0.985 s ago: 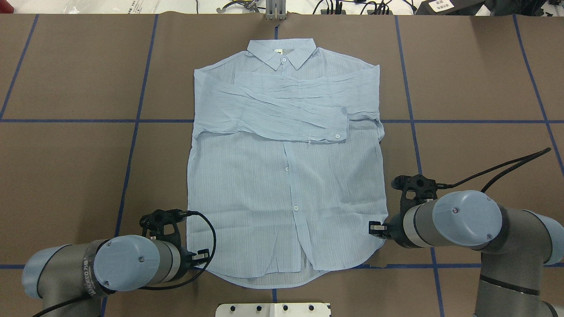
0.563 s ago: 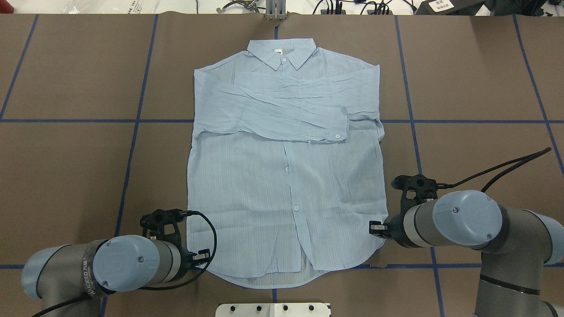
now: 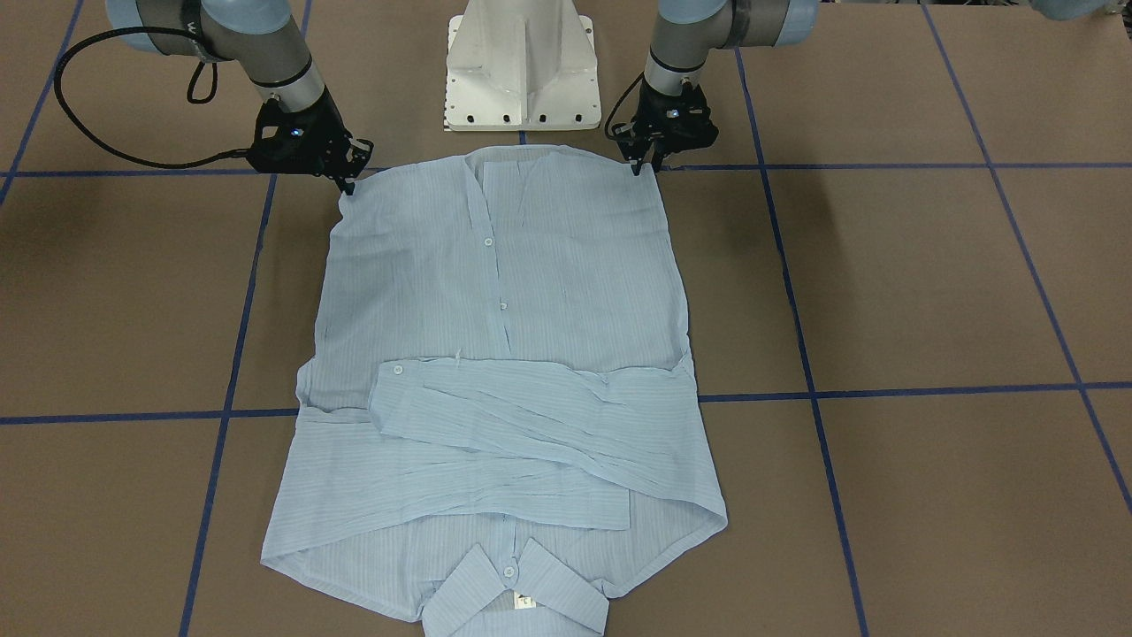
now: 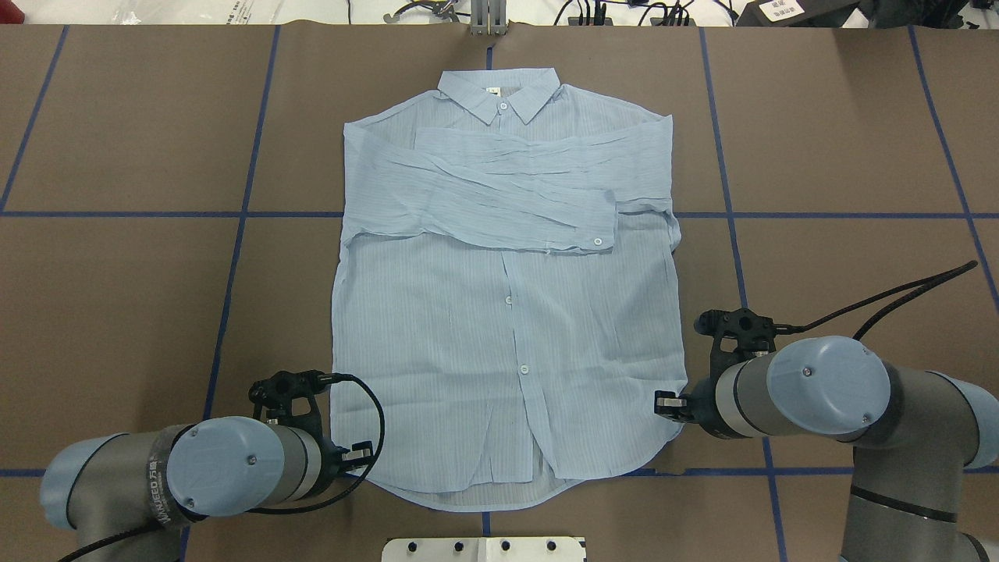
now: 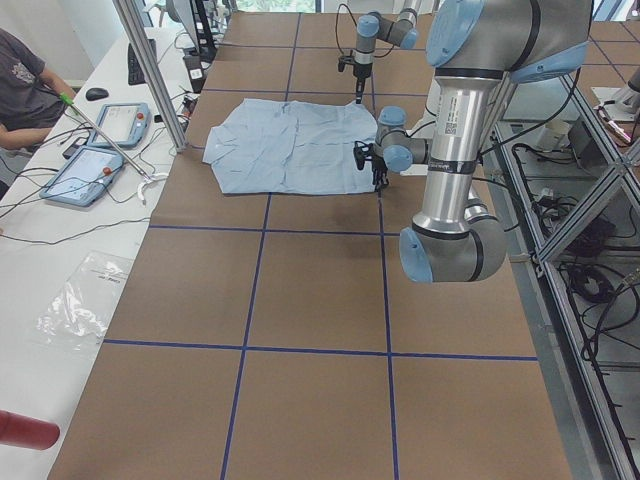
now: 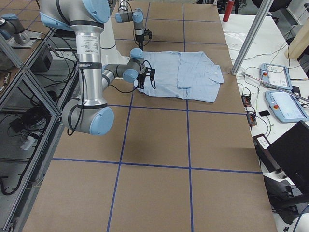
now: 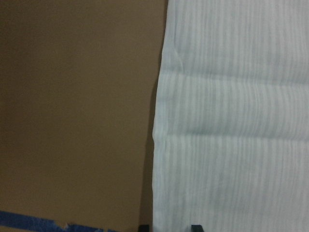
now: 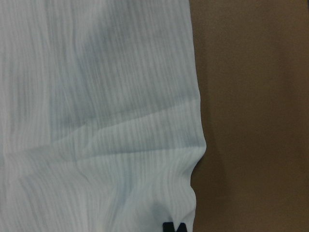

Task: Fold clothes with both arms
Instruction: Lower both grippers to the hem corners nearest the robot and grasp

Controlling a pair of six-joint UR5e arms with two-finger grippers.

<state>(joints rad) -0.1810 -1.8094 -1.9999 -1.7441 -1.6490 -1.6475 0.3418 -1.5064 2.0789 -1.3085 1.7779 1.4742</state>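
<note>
Shirt: the pale-blue shirt [image 4: 507,336] lay flat on the brown counter [image 4: 858,156]. Its sleeves were folded across the chest, the collar was far from the robot and the hem was near it.
Long way: it ran straight away from the robot.
Left hand [image 3: 650,166]: at its own hem corner, with its fingers a little apart over the cloth's edge, not clenched.
Right hand [image 3: 347,183]: at the other hem corner, touching cloth. I could not tell if it gripped.
Next move: likely both lift the hem toward the collar. Each hand was just as near to its corner.
Boxes: none showed.

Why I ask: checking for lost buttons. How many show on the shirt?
4: collar button, cuff button on the crossed sleeves, two front buttons below them. More may hide under those sleeves.
</note>
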